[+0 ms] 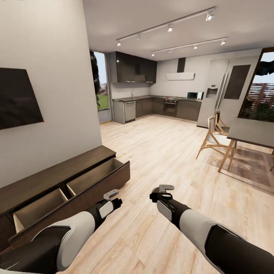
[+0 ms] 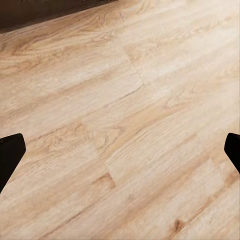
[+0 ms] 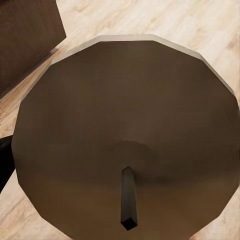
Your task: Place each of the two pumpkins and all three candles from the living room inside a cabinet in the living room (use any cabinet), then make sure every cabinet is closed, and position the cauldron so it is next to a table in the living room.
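My left hand (image 1: 113,195) is spread and empty over bare floor (image 2: 125,125); whether my right hand (image 1: 164,189) is spread I cannot tell. The cabinet (image 1: 57,175) stands at my left, drawer (image 1: 97,176) open. I should turn slowly and find the pumpkins before reaching.

My left gripper's fingers (image 2: 11,155) show in the left wrist view only as dark tips cut off at both side edges. In the head view the cabinet (image 1: 57,171) runs off the frame's left side, my left arm (image 1: 72,232) covering part of its open drawer front. Beside the cabinet, the round dark object (image 3: 125,135) is clipped at the right wrist view's lower edge; I cannot tell what it is.
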Robot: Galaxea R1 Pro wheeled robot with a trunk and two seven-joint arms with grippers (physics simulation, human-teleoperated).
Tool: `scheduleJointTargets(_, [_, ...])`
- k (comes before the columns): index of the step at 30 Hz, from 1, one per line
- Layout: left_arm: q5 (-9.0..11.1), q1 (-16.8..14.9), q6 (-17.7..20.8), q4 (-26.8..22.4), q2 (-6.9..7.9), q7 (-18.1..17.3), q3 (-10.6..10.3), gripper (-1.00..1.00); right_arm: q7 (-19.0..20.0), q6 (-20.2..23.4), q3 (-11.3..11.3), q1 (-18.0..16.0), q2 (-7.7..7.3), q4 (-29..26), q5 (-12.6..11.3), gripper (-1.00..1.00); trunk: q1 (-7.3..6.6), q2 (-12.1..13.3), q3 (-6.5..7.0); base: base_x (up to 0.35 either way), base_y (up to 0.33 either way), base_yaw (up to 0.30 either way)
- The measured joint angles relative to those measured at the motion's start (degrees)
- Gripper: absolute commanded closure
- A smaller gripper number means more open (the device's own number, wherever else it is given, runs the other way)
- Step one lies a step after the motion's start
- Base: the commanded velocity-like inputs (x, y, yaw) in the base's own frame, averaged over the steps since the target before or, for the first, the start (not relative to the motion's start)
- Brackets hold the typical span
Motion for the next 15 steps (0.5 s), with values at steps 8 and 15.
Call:
scheduleJointTargets(8, [0.0, 0.0, 0.0, 0.0, 0.0, 0.0, 0.0, -1.0, 0.0, 0.0, 0.0, 0.0, 0.03, 0.0, 0.0, 1.0, -1.76, 3.2, 1.44, 0.0, 0.0, 0.0])
scheduleJointTargets(15, [0.0, 0.0, 0.0, 0.0, 0.0, 0.0, 0.0, -1.0, 0.0, 0.0, 0.0, 0.0, 0.0, 0.0, 0.0, 1.0, -3.3, 6.0, 2.69, 0.0, 0.0, 0.0])
